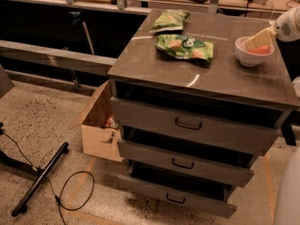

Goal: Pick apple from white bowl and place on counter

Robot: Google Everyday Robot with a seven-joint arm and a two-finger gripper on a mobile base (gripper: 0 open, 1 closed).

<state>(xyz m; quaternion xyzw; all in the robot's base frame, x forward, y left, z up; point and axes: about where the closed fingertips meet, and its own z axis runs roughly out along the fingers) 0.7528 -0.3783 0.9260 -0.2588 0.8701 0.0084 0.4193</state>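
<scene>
Here, the apple: a small round red-orange apple (pixel 261 50) sits inside the bowl, with only its top showing above the rim.
Bowl: a small, plain, glossy white bowl (pixel 250 58) stands near the far right corner of the counter.
Gripper: the robot's pale yellowish gripper (pixel 259 38) reaches in from the right edge of the view. It slants down over the bowl, with its tip right at the apple.
Gripper state: whether it is apart, together or clamped on the apple cannot be told.
Counter: the flat grey-brown, slightly shiny top (pixel 220 81) of a grey metal drawer cabinet.
Snack bags: one crinkled green snack bag (pixel 184 47) lies flat on the counter, left of the bowl and apart from it. A second green bag (pixel 169 20) lies behind it, near the back edge.
Drawers: three grey drawers with black handles (pixel 187 124), each pulled partly out.
Floor, left of the cabinet: an open cardboard box (pixel 99 128) stands just beside the cabinet. Further left are a black stand leg (pixel 40 179) and a looped black cable (pixel 75 191).
</scene>
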